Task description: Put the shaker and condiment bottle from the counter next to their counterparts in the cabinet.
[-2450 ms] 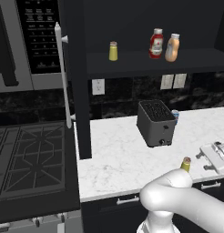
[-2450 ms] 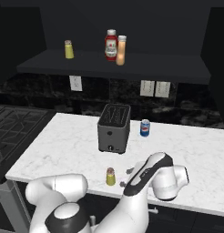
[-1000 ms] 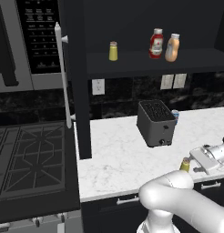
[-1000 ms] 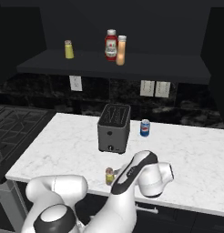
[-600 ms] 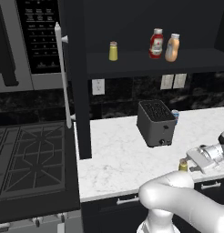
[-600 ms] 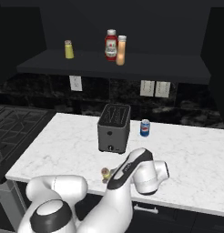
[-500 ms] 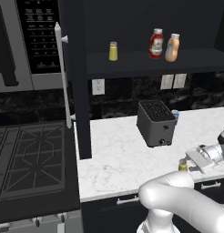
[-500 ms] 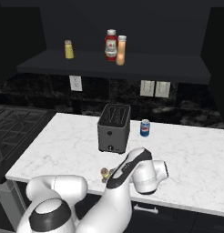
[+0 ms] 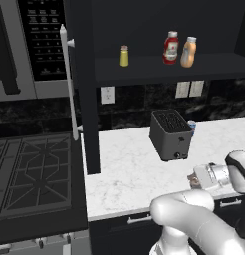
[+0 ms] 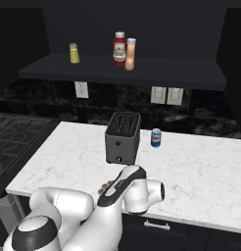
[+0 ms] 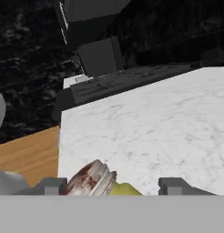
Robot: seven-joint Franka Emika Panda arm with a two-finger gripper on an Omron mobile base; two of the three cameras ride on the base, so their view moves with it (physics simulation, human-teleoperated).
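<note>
The gripper point(image 11: 112, 184) dropped low over the surface point(image 11: 145, 132) and its fingers narrowed around the shaker point(image 11: 93, 179); whether it had clamped yet, I couldn't tell.

Glossy white, rounded arm point(image 10: 68, 215) segments with bulbous shells; dark grey joint bands and a black stripe along the forearm; pale metallic wrist flange point(image 9: 210, 177); small dark squared fingertips point(image 11: 170, 184).
</note>
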